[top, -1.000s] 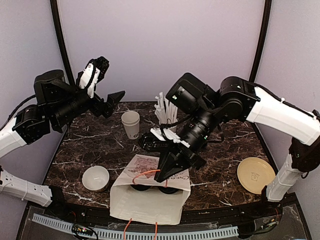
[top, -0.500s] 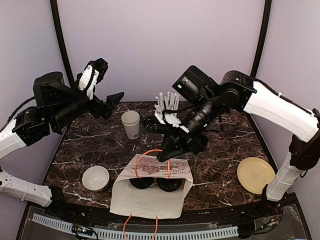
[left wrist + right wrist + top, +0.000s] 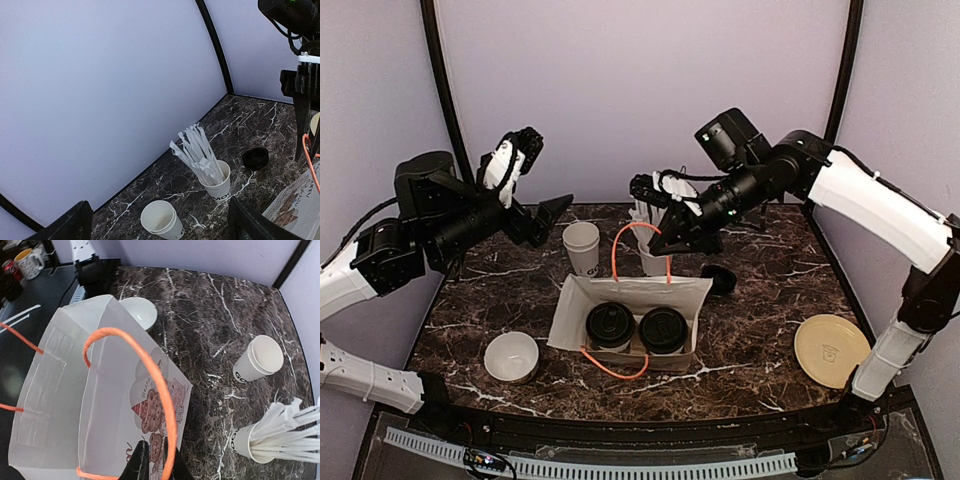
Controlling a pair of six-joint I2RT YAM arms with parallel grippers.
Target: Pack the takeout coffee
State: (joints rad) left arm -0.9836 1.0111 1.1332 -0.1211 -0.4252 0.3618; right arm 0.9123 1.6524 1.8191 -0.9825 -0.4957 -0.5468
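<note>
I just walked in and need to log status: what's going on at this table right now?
The right gripper parts its fingers at the orange handle of the white paper bag, above the bag's opening. Two black-lidded coffee cups sit side by side inside the bag. The left gripper hangs open off to the left, holding nothing.

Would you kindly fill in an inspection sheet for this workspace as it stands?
Surface: dark marble table, no spills seen.
Job's things: two lidded cups, upright side by side inside the white bag.
Clutter: straw cup, empty cup, bowl, loose black lid, tan plate.
Grippers: left gripper open, raised, holding nothing; right gripper fingers parting at the bag's orange handle.
Cables: black cable along the left arm.
Surroundings: lilac walls, black posts.
</note>
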